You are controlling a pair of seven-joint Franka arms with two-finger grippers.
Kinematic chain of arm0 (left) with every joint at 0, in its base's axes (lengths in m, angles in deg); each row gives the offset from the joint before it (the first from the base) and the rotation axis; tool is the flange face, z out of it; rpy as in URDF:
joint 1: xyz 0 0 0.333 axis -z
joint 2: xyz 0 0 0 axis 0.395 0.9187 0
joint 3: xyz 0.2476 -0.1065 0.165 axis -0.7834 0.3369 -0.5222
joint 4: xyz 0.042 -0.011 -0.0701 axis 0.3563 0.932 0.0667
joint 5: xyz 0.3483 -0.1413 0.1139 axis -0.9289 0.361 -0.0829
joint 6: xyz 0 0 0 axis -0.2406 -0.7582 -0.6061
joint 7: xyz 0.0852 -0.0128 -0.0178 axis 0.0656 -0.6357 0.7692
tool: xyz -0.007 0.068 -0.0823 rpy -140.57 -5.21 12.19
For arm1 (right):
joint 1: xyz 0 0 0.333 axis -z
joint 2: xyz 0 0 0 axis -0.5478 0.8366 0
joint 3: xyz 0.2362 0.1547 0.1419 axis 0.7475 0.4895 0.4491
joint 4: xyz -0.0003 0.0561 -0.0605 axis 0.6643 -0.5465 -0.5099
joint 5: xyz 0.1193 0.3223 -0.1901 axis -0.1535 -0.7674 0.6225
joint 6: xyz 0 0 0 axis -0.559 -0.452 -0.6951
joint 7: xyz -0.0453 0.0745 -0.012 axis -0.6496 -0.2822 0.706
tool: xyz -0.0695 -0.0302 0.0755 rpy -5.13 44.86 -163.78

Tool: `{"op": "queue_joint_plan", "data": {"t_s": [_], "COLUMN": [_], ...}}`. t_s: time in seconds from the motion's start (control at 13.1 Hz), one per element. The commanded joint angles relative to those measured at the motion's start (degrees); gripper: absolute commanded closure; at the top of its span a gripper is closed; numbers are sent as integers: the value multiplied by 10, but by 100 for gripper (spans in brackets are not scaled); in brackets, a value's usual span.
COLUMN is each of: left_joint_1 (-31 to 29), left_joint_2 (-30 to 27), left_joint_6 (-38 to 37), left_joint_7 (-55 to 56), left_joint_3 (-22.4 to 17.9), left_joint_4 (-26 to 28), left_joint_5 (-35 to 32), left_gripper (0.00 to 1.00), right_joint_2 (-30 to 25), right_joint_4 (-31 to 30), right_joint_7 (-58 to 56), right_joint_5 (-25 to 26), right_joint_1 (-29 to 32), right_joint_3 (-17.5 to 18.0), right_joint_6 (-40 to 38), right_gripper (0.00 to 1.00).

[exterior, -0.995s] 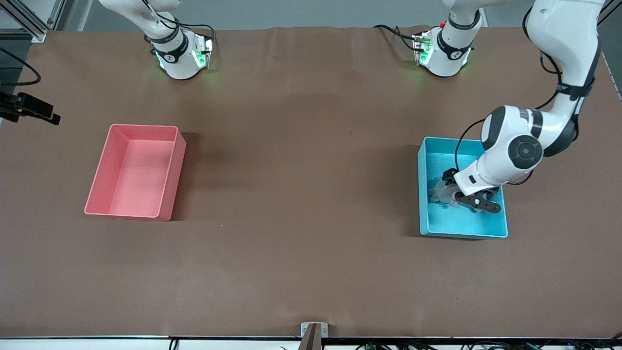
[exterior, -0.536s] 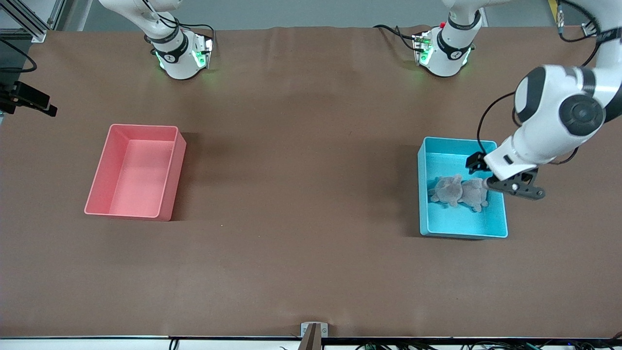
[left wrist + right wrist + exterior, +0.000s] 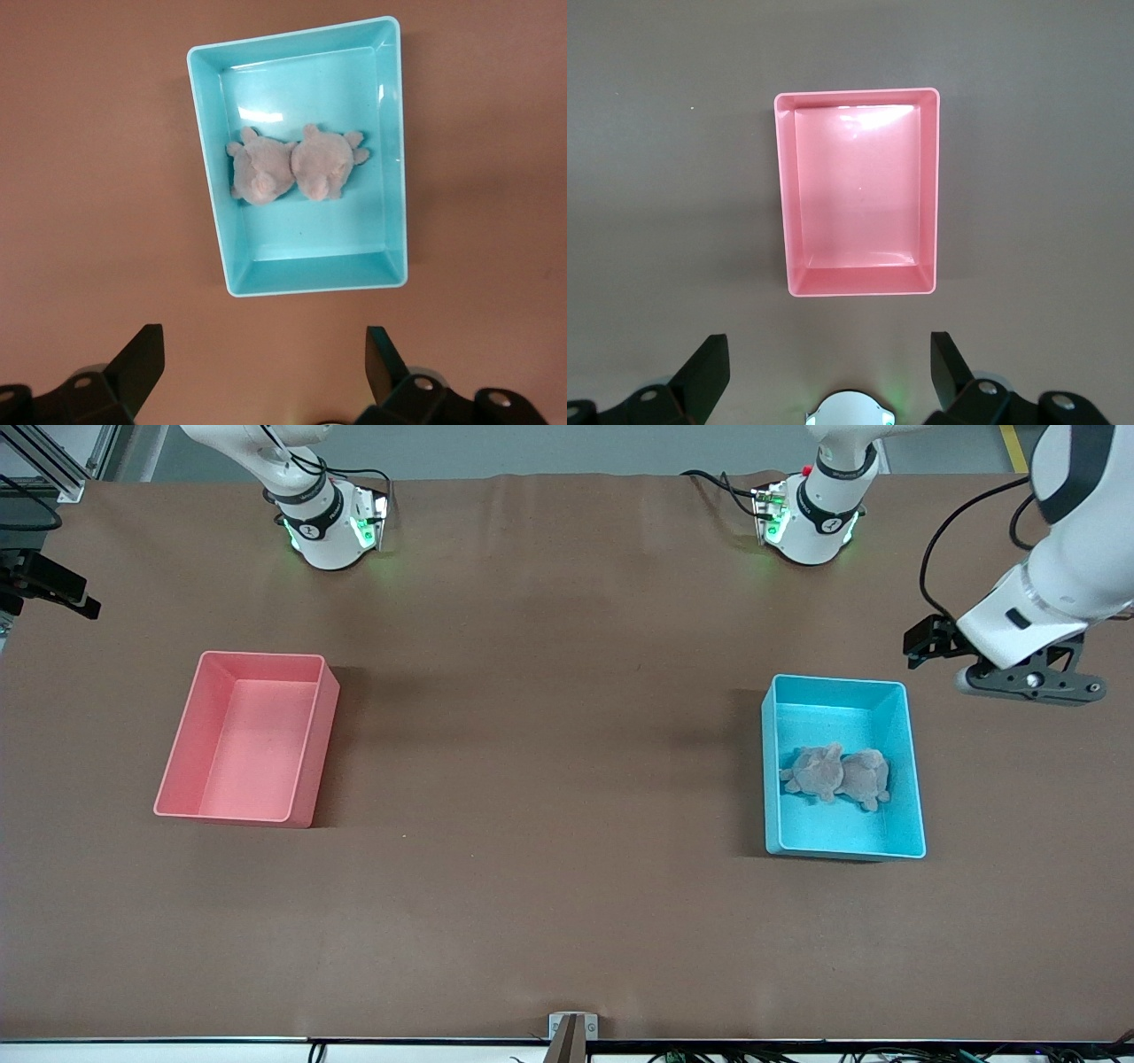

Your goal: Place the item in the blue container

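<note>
Two gray plush toys lie in blue container (image 3: 912, 779), clear of left gripper (image 3: 266, 376), fingers spread, empty. Right gripper (image 3: 830, 376) spread over pink bin (image 3: 856, 282), waiting. Task looks done.

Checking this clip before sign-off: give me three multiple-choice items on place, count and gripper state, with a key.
1. Where do the grey plush toys lie?
A. in the blue container
B. in the pink bin
C. on the bare table

2. How many plush toys are there?
A. one
B. two
C. three

3. What is the left gripper doing?
A. shut on a toy
B. open inside the pink bin
C. open and empty, above the table beside the blue container

Key: 1 A, both toys rest on its floor; 2 B, two lie side by side, touching; 3 C, its wrist view shows spread fingers holding nothing.
</note>
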Motion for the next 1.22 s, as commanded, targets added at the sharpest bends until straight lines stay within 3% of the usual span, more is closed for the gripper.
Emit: {"op": "queue_joint_plan", "data": {"t_s": [0.0, 0.31, 0.46, 1.15], "left_joint_1": [-6, -8, -40, -50], "left_joint_2": [-21, -22, -20, 6], "left_joint_6": [-50, -62, -62, -33], "left_joint_7": [1, 3, -5, -13], "left_joint_3": [-6, -36, -44, -41], "left_joint_4": [-28, -72, -88, -89], "left_joint_5": [27, 43, 67, 58], "left_gripper": [0, 0, 0, 0], "right_joint_2": [-11, -11, -11, -11], "right_joint_4": [10, 17, 24, 24], "right_joint_7": [0, -2, -4, -17], "right_joint_5": [8, 3, 4, -16], "right_joint_1": [-3, 1, 1, -2], "right_joint_3": [9, 7, 7, 9], "right_joint_6": [-18, -30, -30, -21], "right_gripper": [0, 0, 0, 0]}}
